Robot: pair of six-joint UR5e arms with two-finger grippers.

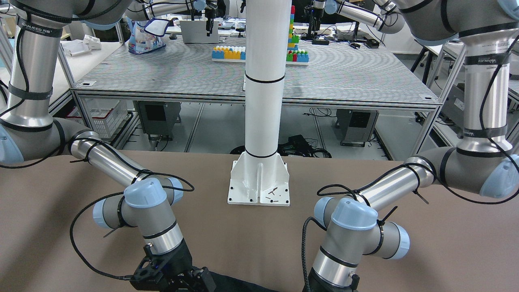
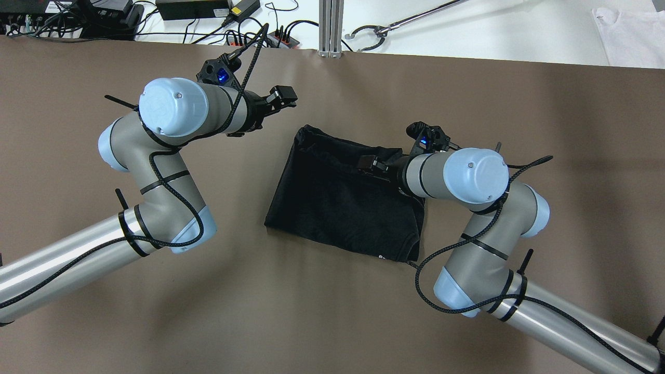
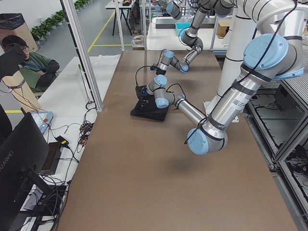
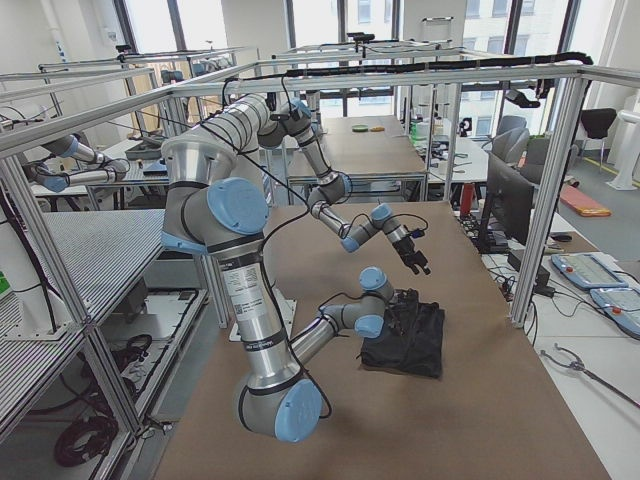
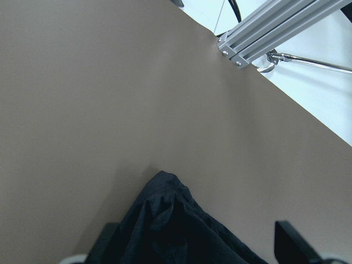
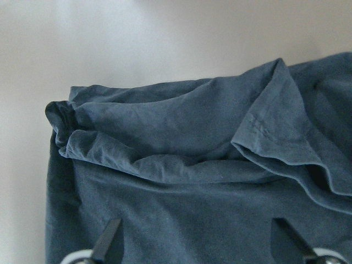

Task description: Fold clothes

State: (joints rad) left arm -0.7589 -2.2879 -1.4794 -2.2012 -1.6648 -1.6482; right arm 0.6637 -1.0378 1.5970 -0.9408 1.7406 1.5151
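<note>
**Clothes down in a folded pad, both end effectors empty**

The clothes [image 2: 343, 200] lie on the desk [image 2: 104, 322] as a dark folded pad, on my side of the aluminium post [image 2: 330, 26] and not far from it. The edge facing the post is bunched, with one hemmed flap turned over.

My right end effector [image 2: 371, 162] hangs over that post-side edge. Its fingers [image 6: 110, 245] are spread wide with nothing between them. I judge it is placed there to pinch or flatten the loose layer.

My left end effector [image 2: 283, 98] sits closer to the post than the cloth does, just off the pad's corner. It is lifted, spread and empty. It looks parked clear so it won't drag the fabric.
</note>
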